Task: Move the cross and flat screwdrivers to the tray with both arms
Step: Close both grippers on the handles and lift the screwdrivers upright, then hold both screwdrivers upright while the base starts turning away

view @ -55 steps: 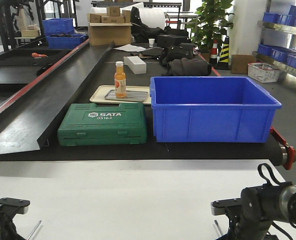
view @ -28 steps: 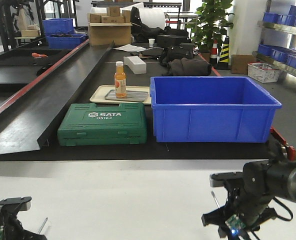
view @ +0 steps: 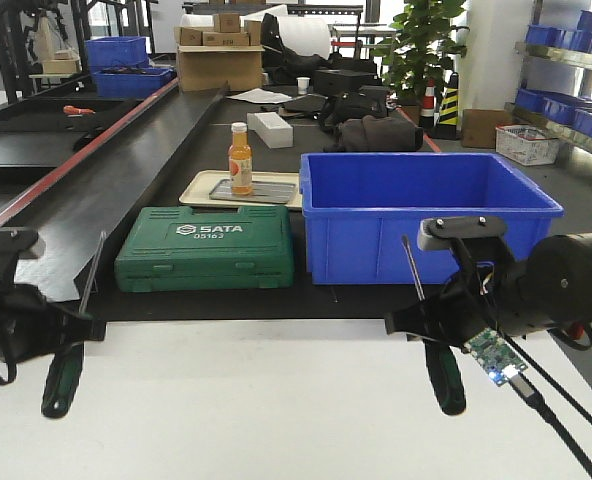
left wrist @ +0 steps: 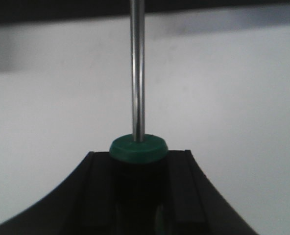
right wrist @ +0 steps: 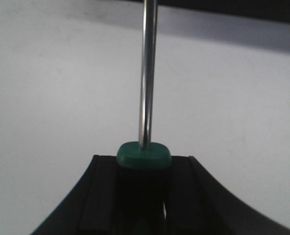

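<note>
From the front: find the left gripper (view: 76, 330) closed round the black-and-green handle of the left screwdriver (view: 62, 378), shaft pointing up at a slight tilt, lifted off the white table (view: 256, 400). Find the right gripper (view: 428, 328) likewise closed on the right screwdriver (view: 445, 380), handle hanging below, shaft rising in front of the blue bin (view: 426, 240). Impossible to tell cross tip from flat here. Spot the grey tray (view: 276, 197) well ahead, resting on a beige tray (view: 198, 188) behind the green tool case (view: 206, 250), with an orange bottle (view: 240, 160) standing on its left part. Judge both pick-ups done, the carry yet to come. Lift high enough to clear the case. Steer the right arm leftward round the bin's near corner rather than over it. Aim for the bare right stretch of the tray, away from the bottle. Stagger the arms to avoid crowding one small target.

From the left wrist: see two black fingers (left wrist: 98, 191) pressed against the handle just beneath the green collar, steel shaft running straight up the middle. Centred hold, no visible slant. Squeeze firmly and turn the wrist slowly.

From the right wrist: much the same, fingers (right wrist: 181, 191) shut tight on the handle below the collar, shaft leaning very slightly. Lay the shaft flat and low before letting go, to prevent rolling or bouncing over the low rim.
</note>
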Robot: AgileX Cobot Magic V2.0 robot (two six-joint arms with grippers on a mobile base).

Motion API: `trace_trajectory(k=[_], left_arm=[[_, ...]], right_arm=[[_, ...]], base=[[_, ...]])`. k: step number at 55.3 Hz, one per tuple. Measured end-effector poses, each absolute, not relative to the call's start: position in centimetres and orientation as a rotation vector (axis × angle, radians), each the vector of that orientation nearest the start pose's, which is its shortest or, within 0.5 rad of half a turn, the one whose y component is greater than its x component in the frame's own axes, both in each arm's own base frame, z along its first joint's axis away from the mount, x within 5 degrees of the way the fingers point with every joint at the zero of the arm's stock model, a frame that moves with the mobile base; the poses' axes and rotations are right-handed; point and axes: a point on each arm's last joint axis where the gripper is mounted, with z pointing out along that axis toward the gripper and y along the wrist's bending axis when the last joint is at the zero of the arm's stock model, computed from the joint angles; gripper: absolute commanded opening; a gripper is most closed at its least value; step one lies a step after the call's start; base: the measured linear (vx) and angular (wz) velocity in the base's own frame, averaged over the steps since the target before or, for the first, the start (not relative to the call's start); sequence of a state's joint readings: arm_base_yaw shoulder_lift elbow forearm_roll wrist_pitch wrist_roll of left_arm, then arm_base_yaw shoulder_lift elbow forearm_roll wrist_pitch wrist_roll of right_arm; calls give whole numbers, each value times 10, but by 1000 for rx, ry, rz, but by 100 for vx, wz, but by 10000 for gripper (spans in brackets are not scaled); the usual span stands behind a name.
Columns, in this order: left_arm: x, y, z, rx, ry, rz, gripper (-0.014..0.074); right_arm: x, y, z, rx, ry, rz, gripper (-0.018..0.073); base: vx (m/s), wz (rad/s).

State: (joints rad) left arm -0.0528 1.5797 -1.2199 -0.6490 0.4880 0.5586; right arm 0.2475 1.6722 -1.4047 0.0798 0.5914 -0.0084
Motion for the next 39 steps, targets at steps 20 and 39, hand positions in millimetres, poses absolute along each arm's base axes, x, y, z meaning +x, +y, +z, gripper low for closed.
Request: trace_trajectory(k=[20, 39], left_arm=[[298, -44, 400, 171, 1869, -317, 0], [288, -56, 404, 232, 1881, -363, 1]], right_arm=[[326, 106, 392, -272, 2040, 273, -9], [308, 100, 417, -273, 1951, 274, -8]], base=[[0, 0], [0, 0]])
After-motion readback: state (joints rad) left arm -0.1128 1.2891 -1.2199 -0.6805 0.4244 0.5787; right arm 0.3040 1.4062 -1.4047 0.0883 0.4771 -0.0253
